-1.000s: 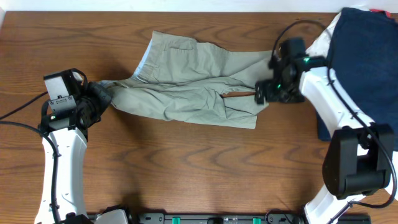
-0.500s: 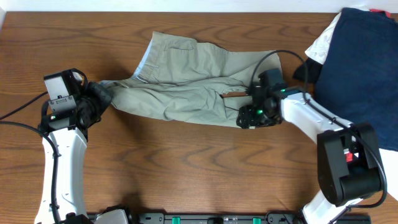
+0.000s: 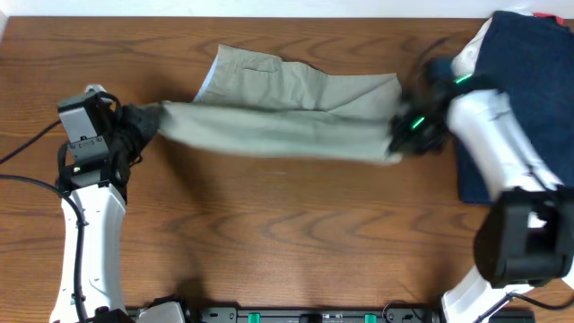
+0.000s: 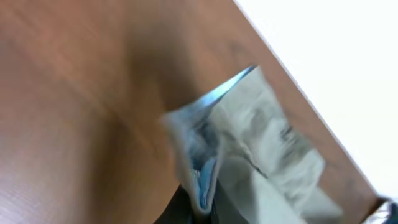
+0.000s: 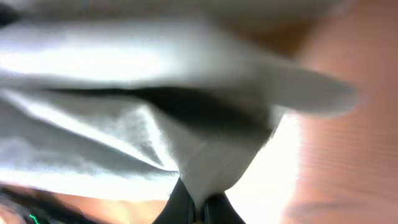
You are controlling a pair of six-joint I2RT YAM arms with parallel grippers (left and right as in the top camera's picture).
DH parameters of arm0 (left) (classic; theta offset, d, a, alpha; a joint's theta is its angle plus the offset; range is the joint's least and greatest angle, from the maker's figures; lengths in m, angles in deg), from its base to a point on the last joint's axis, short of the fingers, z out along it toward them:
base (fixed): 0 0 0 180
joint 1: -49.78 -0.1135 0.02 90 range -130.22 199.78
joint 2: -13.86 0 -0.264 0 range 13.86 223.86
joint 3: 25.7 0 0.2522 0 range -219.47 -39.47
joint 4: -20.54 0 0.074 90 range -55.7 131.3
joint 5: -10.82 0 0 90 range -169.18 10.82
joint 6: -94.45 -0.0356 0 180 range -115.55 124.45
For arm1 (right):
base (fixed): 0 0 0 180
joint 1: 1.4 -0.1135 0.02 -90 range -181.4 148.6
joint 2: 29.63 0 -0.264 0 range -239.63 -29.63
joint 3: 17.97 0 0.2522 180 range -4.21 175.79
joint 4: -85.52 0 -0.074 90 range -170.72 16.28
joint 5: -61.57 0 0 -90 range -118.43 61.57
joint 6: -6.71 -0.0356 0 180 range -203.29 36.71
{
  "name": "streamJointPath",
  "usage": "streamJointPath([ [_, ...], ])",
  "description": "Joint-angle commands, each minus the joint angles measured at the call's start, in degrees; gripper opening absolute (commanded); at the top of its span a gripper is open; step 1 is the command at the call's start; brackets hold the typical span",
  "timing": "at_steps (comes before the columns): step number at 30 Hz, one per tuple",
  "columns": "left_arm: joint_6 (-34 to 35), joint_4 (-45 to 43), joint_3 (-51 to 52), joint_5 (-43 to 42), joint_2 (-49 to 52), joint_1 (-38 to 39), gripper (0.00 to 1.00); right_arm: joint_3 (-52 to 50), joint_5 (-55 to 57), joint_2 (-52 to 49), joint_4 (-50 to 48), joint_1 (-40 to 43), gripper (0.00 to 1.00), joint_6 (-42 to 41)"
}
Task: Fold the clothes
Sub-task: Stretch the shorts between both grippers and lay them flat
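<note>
Seen from overhead, the left arm rose from the table's (image 3: 269, 242) 7 o'clock edge and bent inward at its black and grey wrist. The left tool (image 3: 143, 121) sat at about 9 o'clock and pointed toward 3 o'clock, clamped on one end of the shorts (image 3: 287, 121). The khaki shorts stretched as a long folded band across the middle of the table, with a flat part lying toward 12 o'clock. The right tool (image 3: 401, 136), at about 3 o'clock, gripped the other end of the shorts. Its arm curved back toward 5 o'clock and was blurred. A navy garment (image 3: 529, 81) lay at 2 o'clock, behind that arm.

The left wrist view showed what the overhead view hid: a bunched corner of the shorts (image 4: 255, 143) with pale blue lining, running down into the dark fingers (image 4: 186, 208) at 6 o'clock, above bare wood. The right wrist view, heavily blurred, showed a pale fold of cloth (image 5: 124, 124) pinched between the closed dark fingers (image 5: 180, 208) at 6 o'clock.
</note>
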Motion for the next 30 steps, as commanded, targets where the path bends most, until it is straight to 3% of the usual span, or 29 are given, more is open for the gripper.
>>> streamJointPath([
  [1,2.5,-0.7,-0.4,1.9,-0.2,-0.7,0.06,8.0,3.3,0.9,7.2,5.7,0.01,1.8],
  [4,2.5,6.1,-0.4,-1.4,-0.2,-0.7,0.06,9.2,5.6,0.9,13.1,7.5,0.01,1.8],
  [12,-2.2,38.9,-0.4,-2.1,-0.2,-0.7,0.06,-0.5,15.8,0.9,19.1,7.5,0.01,1.8],
  [19,-8.8,53.0,-0.4,4.3,-0.2,-0.7,0.07,-11.4,19.2,0.9,19.3,8.0,0.06,0.1],
  [20,-8.8,53.4,-0.4,5.6,-0.2,-0.7,0.17,-11.7,19.2,0.9,19.5,8.1,0.08,0.1],
  [21,-8.8,53.3,-0.4,6.8,-0.2,-0.7,0.36,-11.6,19.2,0.9,19.4,8.2,0.11,0.1],
  [23,-8.7,51.6,-0.4,7.8,-0.2,-0.7,0.51,-10.6,19.1,0.9,18.8,8.1,0.14,0.1],
  [25,-8.7,49.5,-1.0,7.8,-0.2,-0.7,0.57,-9.0,18.3,0.9,18.6,8.1,0.16,0.1],
  [29,-8.5,44.7,-4.1,7.7,-0.2,-0.7,0.60,-3.9,17.6,0.9,17.7,8.2,0.18,0.1],
  [30,-8.3,42.1,-5.0,7.3,-0.2,-0.7,0.60,-2.3,16.3,0.9,16.1,8.1,0.29,0.3],
])
